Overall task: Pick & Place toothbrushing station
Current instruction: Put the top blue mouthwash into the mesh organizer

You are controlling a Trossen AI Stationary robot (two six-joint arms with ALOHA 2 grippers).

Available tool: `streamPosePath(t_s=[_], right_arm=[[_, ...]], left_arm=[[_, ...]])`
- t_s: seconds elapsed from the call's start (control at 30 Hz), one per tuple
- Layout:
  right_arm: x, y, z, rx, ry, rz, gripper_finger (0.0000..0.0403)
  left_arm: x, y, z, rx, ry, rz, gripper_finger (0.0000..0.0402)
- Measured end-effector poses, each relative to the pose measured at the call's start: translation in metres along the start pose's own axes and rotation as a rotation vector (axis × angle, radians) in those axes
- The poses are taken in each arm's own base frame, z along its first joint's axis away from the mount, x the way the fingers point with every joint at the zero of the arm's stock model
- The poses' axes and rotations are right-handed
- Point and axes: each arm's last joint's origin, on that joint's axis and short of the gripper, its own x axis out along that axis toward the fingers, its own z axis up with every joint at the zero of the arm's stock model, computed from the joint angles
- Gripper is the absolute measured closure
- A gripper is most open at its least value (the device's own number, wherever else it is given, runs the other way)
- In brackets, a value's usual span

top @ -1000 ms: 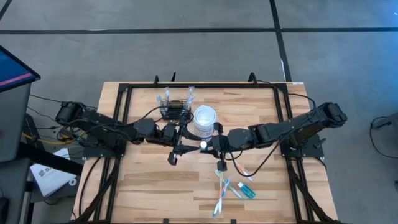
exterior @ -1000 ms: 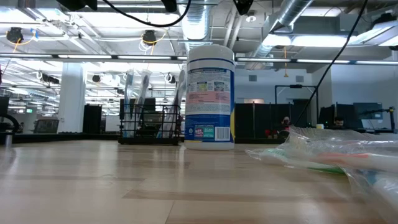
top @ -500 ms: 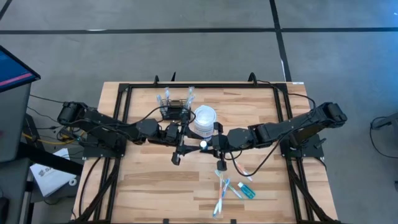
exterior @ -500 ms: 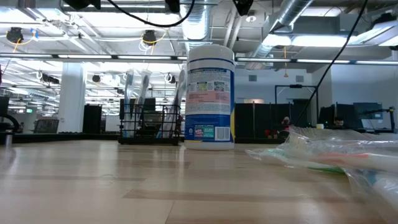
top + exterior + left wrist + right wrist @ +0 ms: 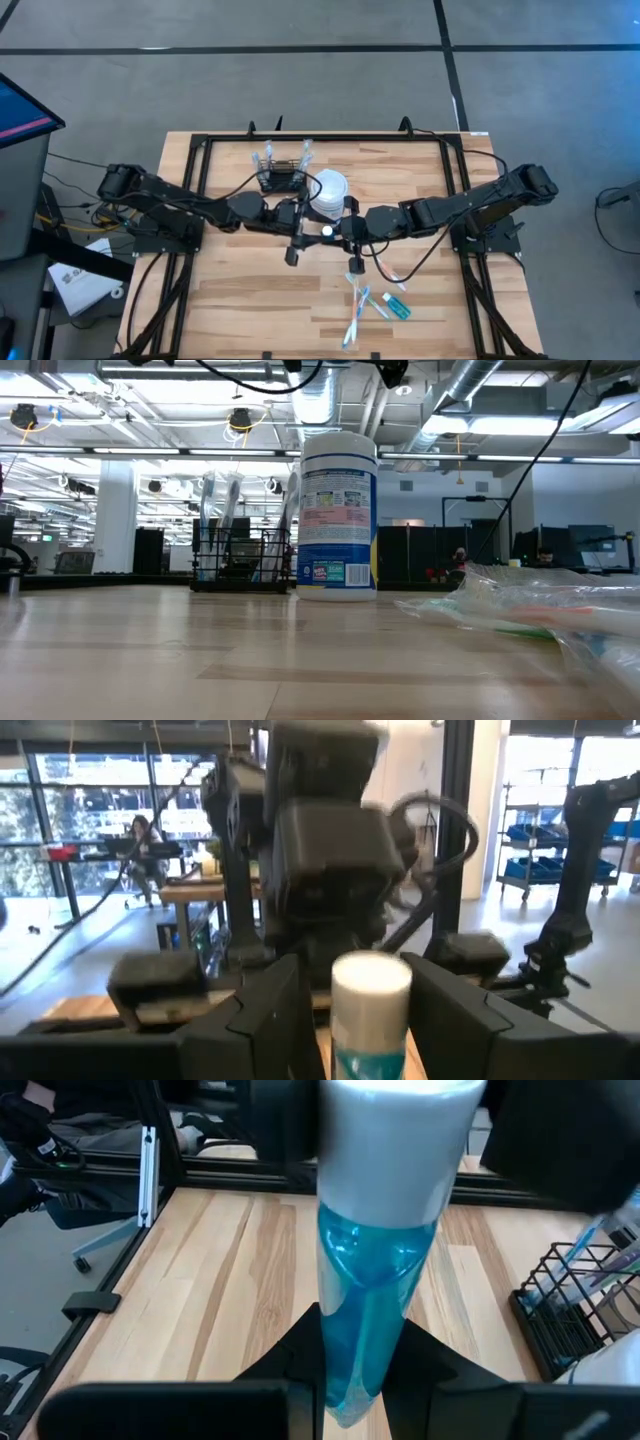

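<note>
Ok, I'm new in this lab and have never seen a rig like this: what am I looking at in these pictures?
Two robot arms, left and right, work at a wooden table. One picture looks straight down from above, one sits at table height and looks across, and the other two come from a camera on each wrist. On the table stand a black wire rack holding brushes and, beside it, a white tub. Some packets lie apart from them, on the right arm's side. The right gripper is shut on a blue bottle with a white cap, held above the table's middle. The left gripper is at that cap; I cannot tell whether it grips it.
</note>
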Motion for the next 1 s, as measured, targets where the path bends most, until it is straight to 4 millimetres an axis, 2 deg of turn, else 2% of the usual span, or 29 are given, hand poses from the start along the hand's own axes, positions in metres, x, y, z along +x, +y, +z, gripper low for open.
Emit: streamPosePath(t_s=[0.27, 0.63, 0.87, 1.0], right_arm=[[0.0, 0.0, -0.0003, -0.001, 0.003, 0.0, 0.0348], [0.0, -0.0001, -0.0013, 0.002, 0.015, -0.001, 0.0348], [-0.0001, -0.0001, -0.002, 0.003, 0.023, -0.001, 0.0348], [-0.0002, -0.0002, -0.0021, 0.004, 0.025, -0.001, 0.0346]], left_arm=[[0.0, 0.0, -0.0022, -0.005, 0.024, 0.0, 0.0236], [-0.0001, -0.0001, -0.0026, -0.018, 0.027, -0.001, 0.0312], [-0.0002, -0.0001, -0.0027, -0.039, 0.028, 0.0, 0.0292], [-0.0003, -0.0001, -0.0027, -0.041, 0.029, 0.0, 0.0311]])
